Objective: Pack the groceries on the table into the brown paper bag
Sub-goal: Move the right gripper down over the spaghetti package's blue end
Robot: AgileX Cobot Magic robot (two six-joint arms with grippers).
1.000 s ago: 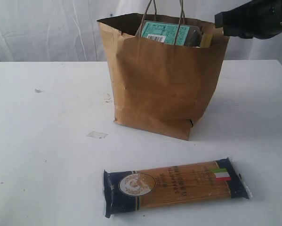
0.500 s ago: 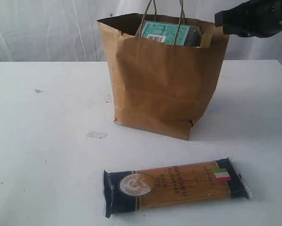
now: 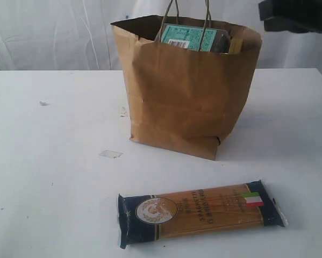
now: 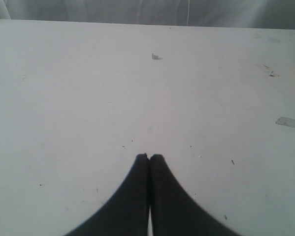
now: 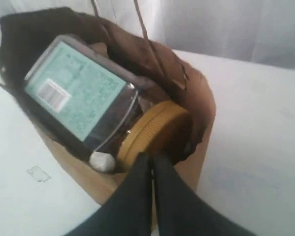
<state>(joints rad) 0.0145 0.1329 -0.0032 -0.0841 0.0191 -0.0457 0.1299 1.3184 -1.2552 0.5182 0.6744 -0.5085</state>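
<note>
The brown paper bag (image 3: 187,102) stands upright on the table (image 3: 53,161), with a green-labelled pack (image 3: 190,37) showing at its mouth. In the right wrist view the bag (image 5: 199,98) holds that pack (image 5: 76,96), a gold-lidded jar (image 5: 154,130) and a white cap (image 5: 102,162). The long navy-ended spaghetti pack (image 3: 201,212) lies flat on the table in front of the bag. My right gripper (image 3: 264,12) hangs above the bag's right rim, shut and empty (image 5: 152,158). My left gripper (image 4: 148,157) is shut over bare table (image 4: 88,88), holding nothing.
A scrap of clear tape (image 3: 111,154) lies left of the bag, also seen in the left wrist view (image 4: 290,122). A small speck (image 3: 43,102) sits far left. A white curtain hangs behind the table.
The right arm has risen and drawn back to the right, away from the bag's mouth. The bag and spaghetti pack have not moved.
</note>
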